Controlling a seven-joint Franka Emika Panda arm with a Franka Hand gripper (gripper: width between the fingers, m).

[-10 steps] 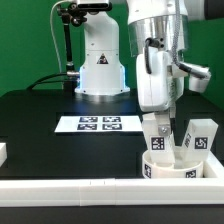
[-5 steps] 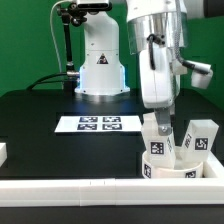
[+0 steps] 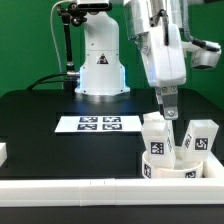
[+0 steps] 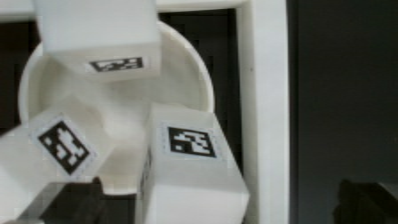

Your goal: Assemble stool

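The round white stool seat [image 3: 168, 174] lies at the exterior view's lower right, against the front rail. Three white tagged legs stand in it: two at the left [image 3: 155, 138], one behind the other [image 3: 184, 141], and one at the right [image 3: 201, 136]. My gripper [image 3: 168, 108] hangs just above the two left legs, open and holding nothing. In the wrist view the seat [image 4: 192, 75] and the three legs [image 4: 107, 45] [image 4: 54, 145] [image 4: 187, 165] fill the left part of the picture. The dark fingertips [image 4: 365, 200] stand wide apart, either side of the nearest leg.
The marker board [image 3: 97, 124] lies mid-table. A long white rail [image 3: 70, 187] runs along the front edge and shows beside the seat in the wrist view [image 4: 263, 100]. A small white part [image 3: 3, 152] sits at the left edge. The arm's base [image 3: 100, 65] stands at the back.
My gripper has risen off one of the left legs and tilted toward the exterior view's right. The leg stays standing in the seat.
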